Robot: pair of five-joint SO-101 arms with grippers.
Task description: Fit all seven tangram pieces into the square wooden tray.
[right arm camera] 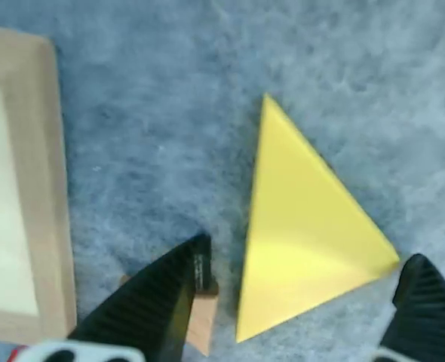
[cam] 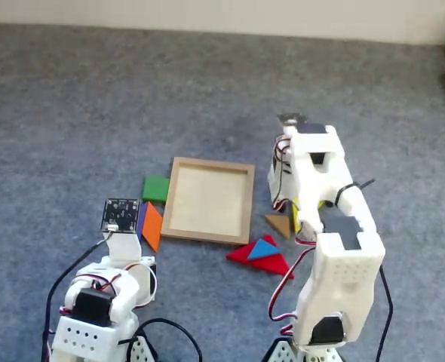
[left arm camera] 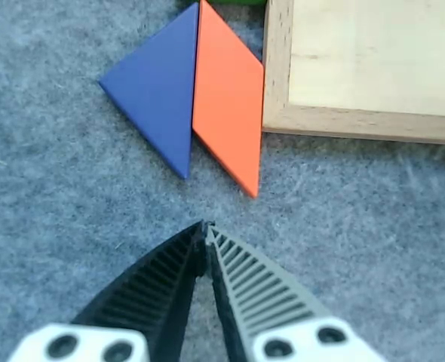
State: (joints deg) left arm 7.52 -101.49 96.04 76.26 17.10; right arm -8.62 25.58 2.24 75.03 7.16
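Observation:
The square wooden tray [cam: 173,202] lies empty mid-table. Off its left side lie a green square [cam: 155,188], an orange parallelogram [cam: 153,226] and a dark blue triangle [left arm camera: 158,87]. My left gripper [left arm camera: 206,226] is shut, hovering over the carpet just short of the orange parallelogram [left arm camera: 226,94]. Right of the tray lie a brown triangle [cam: 279,224], a red triangle [cam: 260,260] and a small blue triangle [cam: 264,247]. My right gripper [right arm camera: 305,271] is open, its fingers on either side of a yellow triangle [right arm camera: 298,226], with the brown triangle [right arm camera: 204,320] beside one finger.
Grey carpet covers the table. The tray's rim [left arm camera: 358,121] lies close to the orange piece, and the tray's rim [right arm camera: 45,188] lies near the right gripper too. The right arm's white body [cam: 320,196] hides part of the yellow piece from above. A pale wall edge runs along the far side.

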